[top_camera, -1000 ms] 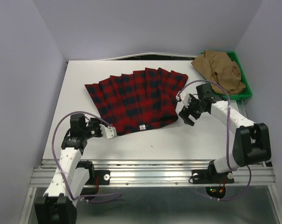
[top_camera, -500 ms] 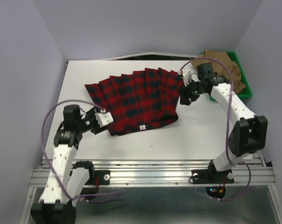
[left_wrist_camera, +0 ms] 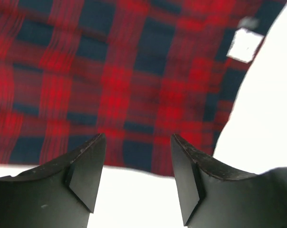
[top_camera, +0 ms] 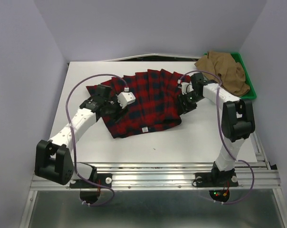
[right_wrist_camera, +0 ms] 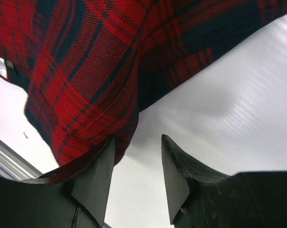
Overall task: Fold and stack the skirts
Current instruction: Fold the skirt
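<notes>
Skirts first: red plaid skirt (top_camera: 143,102) spread flat in the middle of the white worktop (top_camera: 191,142), pleats fanned toward the far edge, narrower end toward the arms, small white label (top_camera: 145,129) by the near hem. At the far right corner, tan skirt (top_camera: 224,71) crumpled in a heap, lying in and spilling over the green tray (top_camera: 248,84), apart from the plaid one. Over the left half of the plaid cloth, left pincer (top_camera: 120,103), its arm reaching in from the near left. From the left wrist: left pincer (left_wrist_camera: 138,145) spread, both dark fingers apart with nothing between them, blurred red plaid skirt (left_wrist_camera: 124,80) filling the view beyond, near hem and a strip of bare worktop between the tips, label (left_wrist_camera: 243,45) at upper right. At the skirt's right edge, right pincer (top_camera: 185,103), low by the worktop. From the right wrist: right pincer (right_wrist_camera: 138,147) spread as well, mostly bare worktop in the gap, a lifted fold of the red plaid skirt (right_wrist_camera: 96,61) hanging right at the tip of one of the fingers (right_wrist_camera: 93,185); touching or just beside, cannot tell. No cloth pinched by either pincer.
</notes>
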Tool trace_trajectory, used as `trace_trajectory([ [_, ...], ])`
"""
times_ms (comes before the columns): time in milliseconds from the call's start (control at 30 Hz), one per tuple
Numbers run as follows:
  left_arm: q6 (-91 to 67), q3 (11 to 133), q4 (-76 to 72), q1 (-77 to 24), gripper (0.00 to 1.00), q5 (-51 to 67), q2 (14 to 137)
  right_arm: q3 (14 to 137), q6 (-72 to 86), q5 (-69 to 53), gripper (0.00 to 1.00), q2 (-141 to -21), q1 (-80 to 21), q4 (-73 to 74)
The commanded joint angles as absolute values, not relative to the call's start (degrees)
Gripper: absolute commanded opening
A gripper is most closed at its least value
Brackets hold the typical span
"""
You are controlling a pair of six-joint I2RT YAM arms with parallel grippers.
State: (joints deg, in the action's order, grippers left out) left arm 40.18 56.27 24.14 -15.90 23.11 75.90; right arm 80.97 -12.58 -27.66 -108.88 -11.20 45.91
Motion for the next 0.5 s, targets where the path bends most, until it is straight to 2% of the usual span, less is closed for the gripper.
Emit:
trace_trajectory([
  [0,36.3,57.0,19.5,-24.9,0.68,16.4,74.5,78.6,-11.4,-28.4,0.49,-109.1,-12.0,45.7],
  [100,36.9,55.4,18.6,-33.0,0.68,10.1,77.9,77.3,-8.7,-29.2,0.51,-110.2,-12.0,45.4],
  [200,37.6,54.2,18.1,-36.5,0.68,6.9,80.3,77.4,-6.5,-30.8,0.55,-110.9,-12.0,45.4],
  [467,38.7,51.0,15.0,-40.3,0.68,3.2,83.2,78.8,-3.3,-30.9,0.53,-113.9,-12.0,44.8],
])
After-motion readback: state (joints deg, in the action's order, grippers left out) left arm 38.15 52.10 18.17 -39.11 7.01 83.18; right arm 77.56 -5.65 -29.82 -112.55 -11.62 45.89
